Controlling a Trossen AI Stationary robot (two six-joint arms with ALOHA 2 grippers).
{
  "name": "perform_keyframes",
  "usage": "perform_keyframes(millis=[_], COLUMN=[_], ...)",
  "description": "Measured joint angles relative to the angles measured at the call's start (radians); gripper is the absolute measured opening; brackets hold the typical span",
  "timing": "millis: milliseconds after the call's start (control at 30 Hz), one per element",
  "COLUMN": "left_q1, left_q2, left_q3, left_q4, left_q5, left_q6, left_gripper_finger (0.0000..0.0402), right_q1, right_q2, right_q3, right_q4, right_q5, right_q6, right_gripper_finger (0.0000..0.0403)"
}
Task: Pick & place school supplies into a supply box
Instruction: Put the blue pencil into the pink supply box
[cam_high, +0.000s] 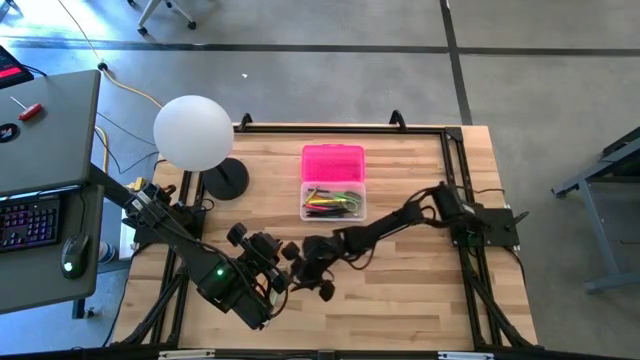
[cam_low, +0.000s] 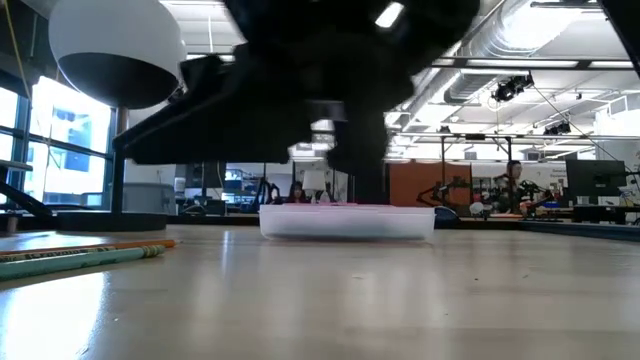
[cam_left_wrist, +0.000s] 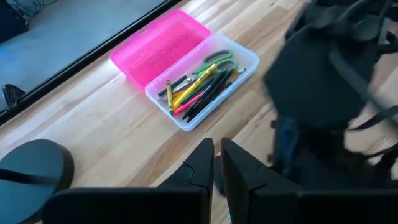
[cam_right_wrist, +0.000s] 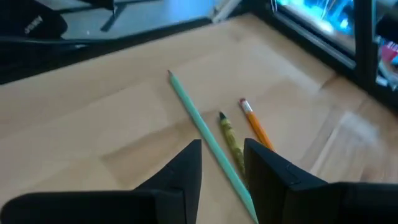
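Three loose pencils are framed by the parted, empty fingers of the right gripper (cam_right_wrist: 221, 168) on the pale wooden table (cam_right_wrist: 93, 137): a long light-green pencil (cam_right_wrist: 208, 137) running between the fingers, a short olive-yellow pencil (cam_right_wrist: 230, 140) just beyond them, and an orange pencil with a pink eraser (cam_right_wrist: 255, 127) further to one side. The translucent clear plastic supply box (cam_high: 333, 199), its bright pink lid (cam_high: 333, 161) folded back, lies well apart, already holding many coloured pens. The left gripper (cam_left_wrist: 214, 165) waits nearby, fingers nearly clenched on nothing. With the pencils lying so close together, two could be pinched at once, or a neighbour nudged and rolled away.
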Motion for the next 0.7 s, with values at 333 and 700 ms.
perform_keyframes(millis=[333, 700], left_q1=[0.000, 0.000], left_q2=[0.000, 0.000], left_q3=[0.000, 0.000], left_q4=[0.000, 0.000], left_q5=[0.018, 0.036], left_q6=[0.000, 0.007], left_gripper_finger=[0.0062, 0.0062], right_q1=[-0.059, -0.099], right_q2=[0.157, 0.184], right_q3=[0.225, 0.240], right_q4=[-0.212, -0.220], right_q5=[-0.146, -0.136], right_q6=[-0.001, -0.001], right_gripper_finger=[0.0099, 0.0099])
